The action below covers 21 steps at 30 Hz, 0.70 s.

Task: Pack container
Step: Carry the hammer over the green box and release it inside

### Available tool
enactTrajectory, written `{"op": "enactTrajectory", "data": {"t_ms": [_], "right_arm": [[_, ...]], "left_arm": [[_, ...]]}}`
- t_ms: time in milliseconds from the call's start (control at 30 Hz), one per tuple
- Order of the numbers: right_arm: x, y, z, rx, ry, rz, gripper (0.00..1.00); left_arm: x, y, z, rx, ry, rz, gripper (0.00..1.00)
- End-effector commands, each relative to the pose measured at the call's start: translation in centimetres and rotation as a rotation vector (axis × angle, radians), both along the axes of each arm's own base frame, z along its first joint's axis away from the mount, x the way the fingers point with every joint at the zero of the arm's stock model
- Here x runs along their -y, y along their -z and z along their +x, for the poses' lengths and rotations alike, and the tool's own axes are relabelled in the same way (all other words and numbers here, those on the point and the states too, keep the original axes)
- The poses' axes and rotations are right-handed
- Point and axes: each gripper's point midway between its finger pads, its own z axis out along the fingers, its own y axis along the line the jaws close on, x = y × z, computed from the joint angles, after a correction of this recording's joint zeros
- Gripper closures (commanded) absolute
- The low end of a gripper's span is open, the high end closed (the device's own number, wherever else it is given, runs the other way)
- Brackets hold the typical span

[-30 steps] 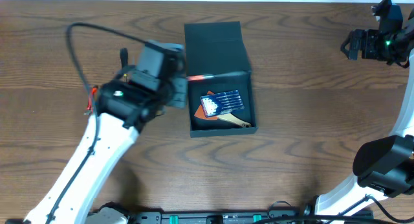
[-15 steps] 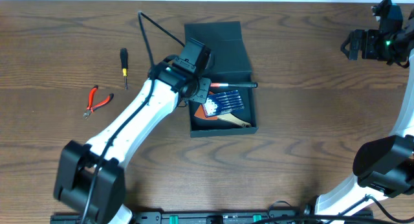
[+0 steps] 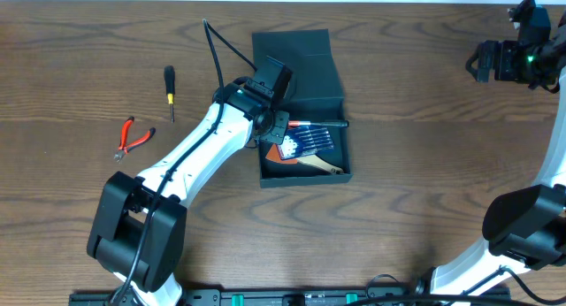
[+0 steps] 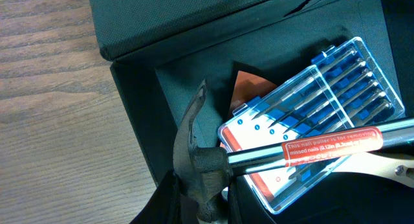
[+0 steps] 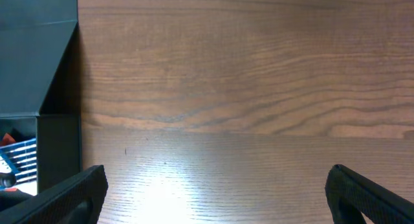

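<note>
The left gripper (image 4: 199,201) is clamped tight on the head end of the hammer (image 4: 304,149), just inside the left wall of the container (image 3: 305,175). The hammer handle extends across the clear blue case (image 4: 336,81) lying in the container. The container's lid is folded back. The right gripper (image 5: 217,198) stands fully open, holding nothing, well right of the container.

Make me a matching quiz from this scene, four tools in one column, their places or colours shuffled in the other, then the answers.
1 hammer
2 pliers
3 clear blue case
4 loose screwdriver

A on the table, red handles
B lying in the container
C clamped in the left jaws
D on the table, black and yellow handle

Pairs: 1-C, 2-A, 3-B, 4-D
</note>
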Motion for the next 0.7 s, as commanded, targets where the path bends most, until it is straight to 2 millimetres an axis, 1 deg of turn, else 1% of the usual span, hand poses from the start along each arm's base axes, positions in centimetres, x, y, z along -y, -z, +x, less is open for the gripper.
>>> {"op": "enactTrajectory", "data": {"t_ms": [0, 167, 367, 400, 433, 533, 633, 667], "right_arm": [[0.5, 0.3, -0.2, -0.01, 0.011, 0.005, 0.01], [0.5, 0.3, -0.2, -0.01, 0.011, 0.005, 0.01], [0.5, 0.3, -0.2, -0.01, 0.011, 0.005, 0.01], [0.5, 0.3, -0.2, -0.01, 0.011, 0.005, 0.01], [0.5, 0.3, -0.2, -0.01, 0.011, 0.005, 0.01], [0.5, 0.3, -0.2, -0.01, 0.011, 0.005, 0.01], [0.5, 0.3, -0.2, -0.01, 0.011, 0.005, 0.01], [0.5, 0.3, -0.2, -0.01, 0.011, 0.005, 0.01]], "left_arm": [[-0.4, 0.3, 0.3, 0.007, 0.006, 0.028, 0.94], [-1.0, 1.4, 0.2, -0.017, -0.003, 0.05, 0.94], [-1.3, 1.6, 0.3, -0.018, -0.01, 0.057, 0.94], [-1.2, 1.6, 0.3, -0.019, -0.009, 0.057, 0.92], [-1.2, 1.6, 0.3, -0.019, -0.009, 0.057, 0.86], [-1.2, 1.6, 0.3, -0.019, -0.009, 0.057, 0.61], [-1.2, 1.6, 0.3, -0.019, -0.009, 0.057, 0.49], [-1.2, 1.6, 0.3, -0.018, -0.009, 0.057, 0.47]]}}
